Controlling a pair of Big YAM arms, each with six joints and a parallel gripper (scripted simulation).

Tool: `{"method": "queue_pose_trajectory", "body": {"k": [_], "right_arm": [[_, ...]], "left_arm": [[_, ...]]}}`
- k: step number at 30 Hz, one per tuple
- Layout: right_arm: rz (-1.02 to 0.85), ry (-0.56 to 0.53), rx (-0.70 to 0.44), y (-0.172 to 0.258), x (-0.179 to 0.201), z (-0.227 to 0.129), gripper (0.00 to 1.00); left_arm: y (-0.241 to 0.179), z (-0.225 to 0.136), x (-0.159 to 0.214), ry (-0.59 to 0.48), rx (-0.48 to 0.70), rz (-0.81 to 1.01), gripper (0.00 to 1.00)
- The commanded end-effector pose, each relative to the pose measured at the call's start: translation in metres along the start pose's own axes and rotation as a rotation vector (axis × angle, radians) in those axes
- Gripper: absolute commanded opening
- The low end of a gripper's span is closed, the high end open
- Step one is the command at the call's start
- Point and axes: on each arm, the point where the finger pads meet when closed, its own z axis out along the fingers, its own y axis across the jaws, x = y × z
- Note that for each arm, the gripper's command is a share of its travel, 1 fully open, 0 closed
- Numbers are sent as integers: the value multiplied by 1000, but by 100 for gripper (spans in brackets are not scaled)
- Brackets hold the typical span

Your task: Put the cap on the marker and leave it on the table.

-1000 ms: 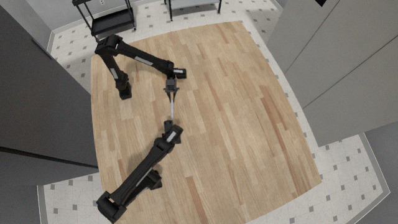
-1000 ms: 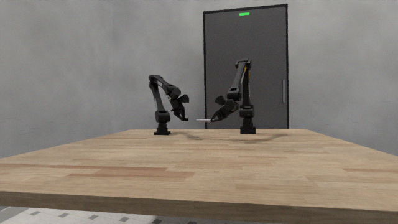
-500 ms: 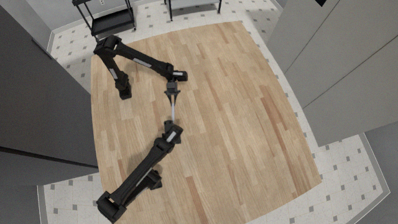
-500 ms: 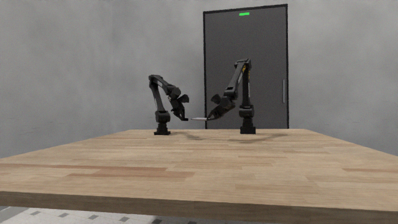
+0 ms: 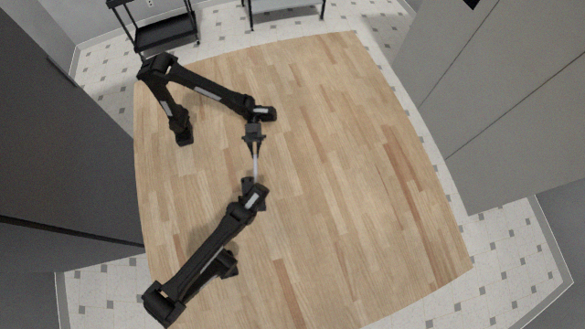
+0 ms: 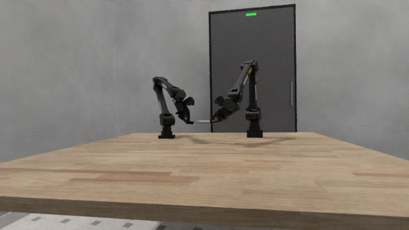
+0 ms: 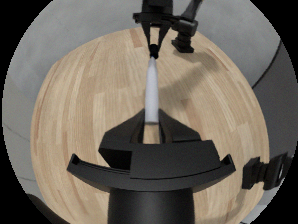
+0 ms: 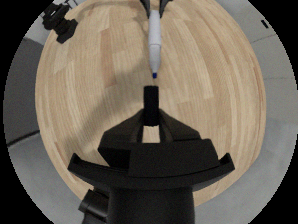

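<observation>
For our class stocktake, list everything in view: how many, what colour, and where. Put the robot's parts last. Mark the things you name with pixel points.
Marker (image 5: 255, 166) (image 6: 202, 121) (image 7: 151, 95) (image 8: 155, 35): one, whitish, blue tip, above the table
Cap (image 6: 192, 122) (image 7: 154, 51) (image 8: 151, 105): one, black, facing the tip
Table (image 5: 343, 183) (image 6: 204, 179) (image 7: 75, 100) (image 8: 215, 90): one, wood-brown, beneath both arms
Door (image 5: 59, 137) (image 6: 252, 89): one, dark grey, behind the arms
Green sign (image 6: 250, 14): one, door top
Cart (image 5: 166, 33): one, black, beyond the table
Floor (image 5: 503, 258) (image 6: 48, 220): pale, grey squares
Walls (image 6: 80, 64): grey
Grey-fronted unit (image 5: 457, 91): one, beside the table
Left gripper (image 5: 254, 155) (image 6: 212, 121) (image 7: 151, 112) (image 8: 154, 18): one, black, shut on the marker
Right gripper (image 5: 254, 182) (image 6: 190, 122) (image 7: 154, 46) (image 8: 151, 122): one, black, shut on the cap
</observation>
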Motion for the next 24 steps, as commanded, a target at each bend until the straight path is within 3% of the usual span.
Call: {"method": "queue_pose_trajectory", "body": {"k": [1, 24], "right_arm": [[5, -27, 18, -7, -14, -7, 12], [5, -27, 18, -7, -14, -7, 12]], "left_arm": [[3, -2, 0, -1, -11, -9, 11], [13, 0, -12, -12, -31, 13, 11]]}}
